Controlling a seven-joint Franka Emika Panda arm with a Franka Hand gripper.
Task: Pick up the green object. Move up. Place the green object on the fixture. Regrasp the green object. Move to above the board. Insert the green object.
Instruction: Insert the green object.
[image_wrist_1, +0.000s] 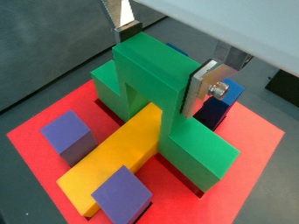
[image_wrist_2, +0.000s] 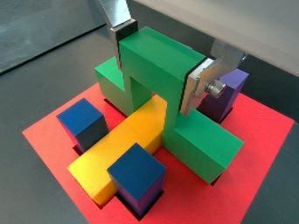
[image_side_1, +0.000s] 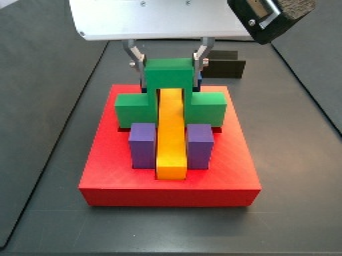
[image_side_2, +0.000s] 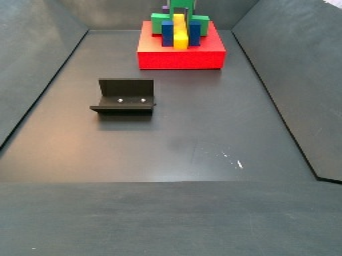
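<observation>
1. Gripper at upper centre of both wrist views, pinching the stem of the green piece; silver fingers flat against either side, pads hidden.
2. In a side view, gripper just above the far end of the board, under the white wrist housing, clamped on the green piece.
3. Green piece held just above its slot: wide bar down among the other parts, stem upright, yellow bar lying across and touching it.
4. Blue blocks and purple blocks flanking the yellow bar, standing on the red board.
5. Fixture empty at left centre of a side view, well apart from the board at the top.
6. Progress, as a judgement: pick-up, fixture placing, regrasp and move over the board look done; insertion appears still to be done, the slot itself showing in part under the green piece.
7. Left, probably: insertion, release and retreat upward.
</observation>
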